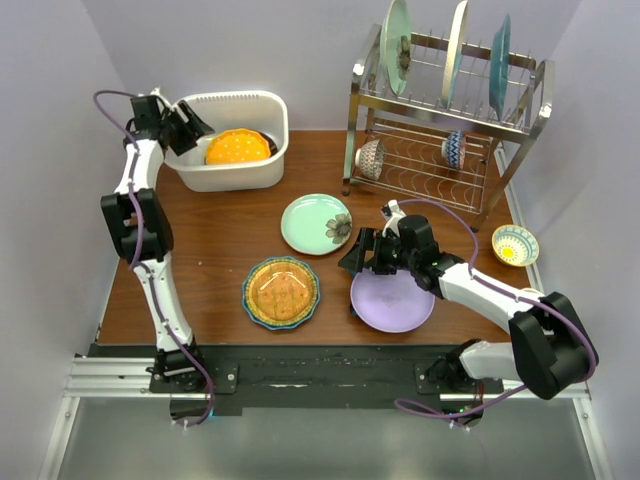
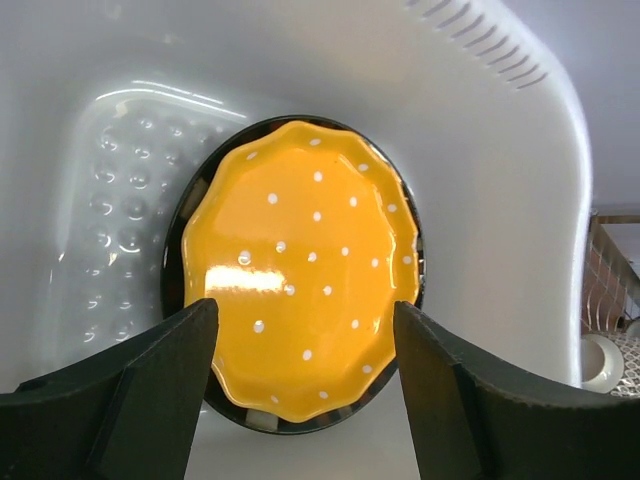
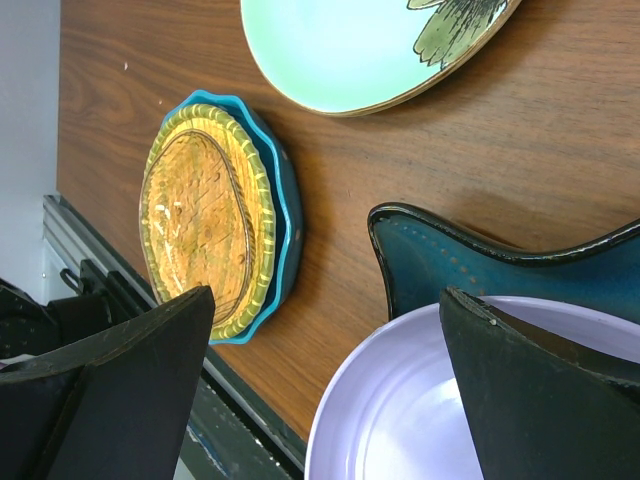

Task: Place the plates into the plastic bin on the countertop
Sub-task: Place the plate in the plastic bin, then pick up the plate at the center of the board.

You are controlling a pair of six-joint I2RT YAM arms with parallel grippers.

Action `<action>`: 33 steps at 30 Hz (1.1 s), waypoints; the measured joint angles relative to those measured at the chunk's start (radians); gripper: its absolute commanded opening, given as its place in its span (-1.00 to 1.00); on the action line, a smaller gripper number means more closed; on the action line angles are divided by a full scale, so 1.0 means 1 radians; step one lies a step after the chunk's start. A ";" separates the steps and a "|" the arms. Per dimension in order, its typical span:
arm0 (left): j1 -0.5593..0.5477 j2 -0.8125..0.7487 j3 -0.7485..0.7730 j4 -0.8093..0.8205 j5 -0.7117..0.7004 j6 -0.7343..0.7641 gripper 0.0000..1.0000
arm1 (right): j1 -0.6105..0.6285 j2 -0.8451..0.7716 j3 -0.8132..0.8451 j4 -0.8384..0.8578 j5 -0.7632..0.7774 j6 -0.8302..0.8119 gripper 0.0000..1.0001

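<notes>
The left gripper [image 2: 300, 335] hangs over the white rectangular plastic bin [image 2: 500, 200]. Its two black fingers [image 2: 150, 390] are spread wide at the bottom of the view, with nothing clamped between them. Below the gap, an orange scalloped plate with white dots [image 2: 300, 260] lies in the bin on top of a dark-rimmed plate [image 2: 176, 240] whose edge shows round most of it, and rows of small raised bumps [image 2: 110, 200] mark the bare floor to the left. Past the bin's right wall, a strip of steel wire rack [image 2: 612, 285] and a pale rounded dish [image 2: 600, 362] show at the frame's edge.
</notes>
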 measured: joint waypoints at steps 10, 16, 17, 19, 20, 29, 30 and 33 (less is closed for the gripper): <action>-0.001 -0.158 -0.017 0.052 0.035 -0.007 0.57 | 0.000 0.000 0.000 0.000 0.000 0.000 0.97; -0.011 -0.298 -0.116 0.090 0.071 -0.005 0.57 | 0.000 0.000 0.000 0.000 0.000 0.000 0.97; -0.014 -0.322 -0.139 0.097 0.074 0.000 0.56 | 0.000 0.000 0.000 0.000 0.000 0.000 0.97; -0.026 -0.369 -0.187 0.102 0.077 0.005 0.55 | 0.000 0.000 0.000 -0.001 0.000 -0.001 0.97; -0.032 -0.385 -0.204 0.103 0.079 0.010 0.55 | 0.000 0.000 0.000 -0.001 0.000 -0.001 0.97; -0.097 -0.532 -0.434 0.144 0.130 0.053 0.43 | 0.000 0.010 0.015 -0.019 0.000 -0.015 0.97; -0.106 -0.545 -0.457 0.148 0.133 0.053 0.43 | 0.000 0.013 0.020 -0.024 0.000 -0.018 0.97; -0.122 -0.587 -0.530 0.161 0.138 0.056 0.37 | 0.000 0.019 0.037 -0.036 0.002 -0.026 0.97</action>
